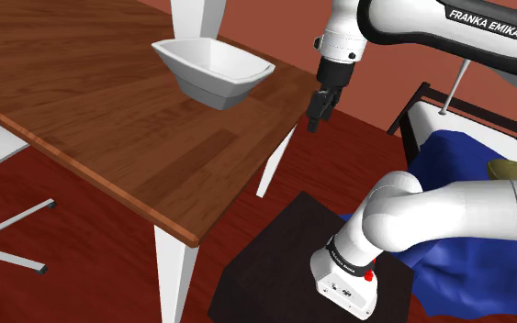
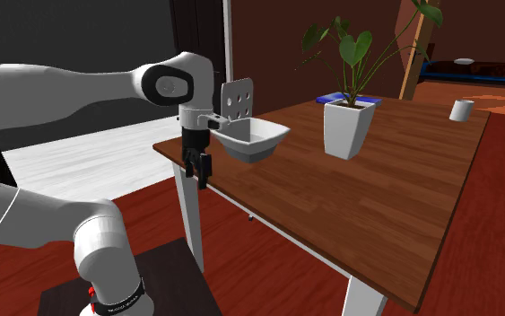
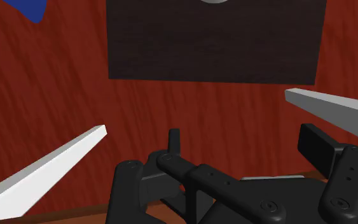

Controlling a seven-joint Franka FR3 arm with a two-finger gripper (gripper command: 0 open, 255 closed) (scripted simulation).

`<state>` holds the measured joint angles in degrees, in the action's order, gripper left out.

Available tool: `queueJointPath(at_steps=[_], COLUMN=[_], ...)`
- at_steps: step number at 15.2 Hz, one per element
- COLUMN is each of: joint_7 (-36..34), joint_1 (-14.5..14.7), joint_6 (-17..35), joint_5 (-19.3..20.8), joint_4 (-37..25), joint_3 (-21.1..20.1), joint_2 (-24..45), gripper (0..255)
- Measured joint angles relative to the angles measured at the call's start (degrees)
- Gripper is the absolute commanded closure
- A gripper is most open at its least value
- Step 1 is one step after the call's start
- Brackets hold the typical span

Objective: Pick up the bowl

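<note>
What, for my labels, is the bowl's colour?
The bowl is white, clearest in the shoulder view.

1. The gripper (image 1: 315,121) is all black and smooth, with a dull finish and only weak highlights.
2. The table top (image 1: 109,110) just beside it is brown wood with clear grain and a soft satin shine.
3. The bowl (image 1: 215,69) on that top, near the gripper, is plain white and smooth; I cannot tell its material.
4. The table legs (image 3: 44,168) on both sides of the gripper are white, smooth and matt.
5. The floor (image 3: 44,83) under the gripper is reddish wood with streaky grain.
6. The stand (image 3: 215,44) below it is very dark and matt.
7. The arm (image 1: 467,216) carrying the gripper is white and glossy.
</note>
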<state>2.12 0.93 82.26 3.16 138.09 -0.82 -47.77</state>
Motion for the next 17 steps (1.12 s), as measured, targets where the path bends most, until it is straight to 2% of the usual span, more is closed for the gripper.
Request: queueJointPath(at_steps=[4, 11, 17], joint_7=[1.0, 5.1, 9.8], joint_1=[0.3, 1.6, 2.4], joint_6=[1.3, 2.5, 0.1], joint_5=[-1.8, -9.1, -17.3], joint_4=[-3.8, -18.5, -33.4], joint_3=[1.6, 6.7, 11.6], joint_2=[4.7, 19.7, 32.8], gripper=[0, 0, 0])
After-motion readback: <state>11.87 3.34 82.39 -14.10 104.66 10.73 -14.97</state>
